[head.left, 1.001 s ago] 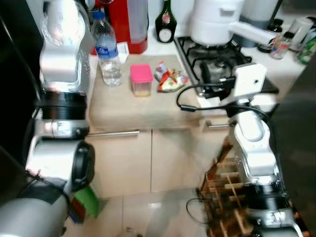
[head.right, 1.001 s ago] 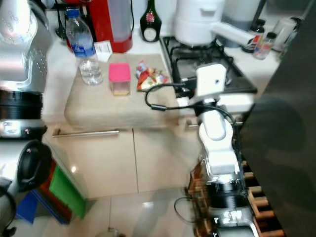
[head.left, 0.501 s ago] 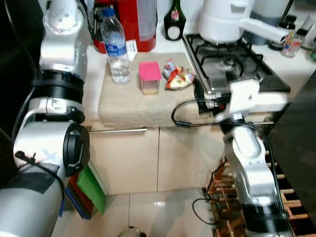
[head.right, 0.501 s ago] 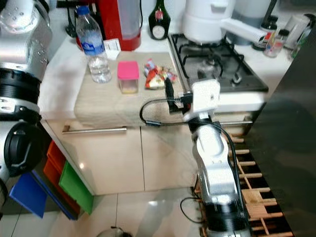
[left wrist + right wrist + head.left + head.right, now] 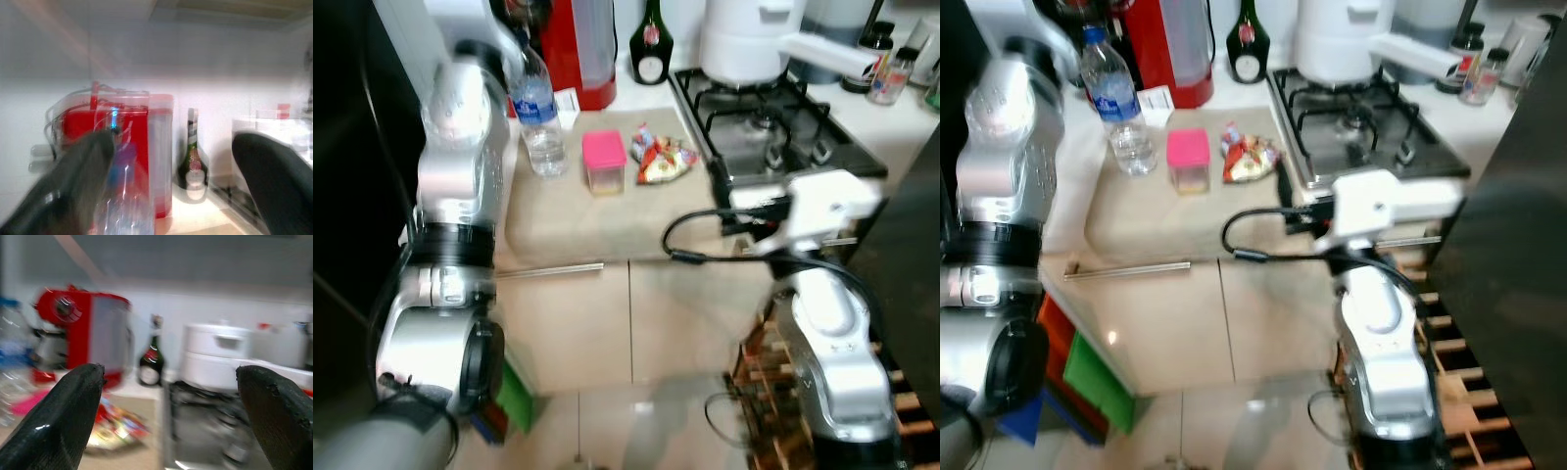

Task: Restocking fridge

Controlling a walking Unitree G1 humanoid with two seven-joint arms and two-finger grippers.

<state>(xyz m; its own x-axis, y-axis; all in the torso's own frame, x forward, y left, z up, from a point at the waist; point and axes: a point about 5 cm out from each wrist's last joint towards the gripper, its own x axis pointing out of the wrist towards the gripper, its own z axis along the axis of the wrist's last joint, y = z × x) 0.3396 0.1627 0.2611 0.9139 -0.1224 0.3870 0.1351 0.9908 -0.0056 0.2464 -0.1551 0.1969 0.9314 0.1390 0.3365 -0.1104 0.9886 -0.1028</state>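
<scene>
My left gripper (image 5: 171, 181), fingers apart, has swung down toward the water bottle (image 5: 537, 108); right gripper (image 5: 171, 421) open too, nothing held yet.

Beige counter (image 5: 578, 220), cream cabinets (image 5: 568, 323), glossy floor (image 5: 607, 431)

No text, brand or number is sharp enough to read in any view; the water bottle (image 5: 536, 108) on the surface carries a blue label with pale marks too blurred to make out; the dark green bottle (image 5: 651, 44) beside the red appliance (image 5: 579, 49) has a red and cream label, its lettering illegible; a small white card (image 5: 1156, 102) leans at the appliance's base with faint unreadable print; the snack packets (image 5: 660, 159) show bright colours, no legible words.
</scene>
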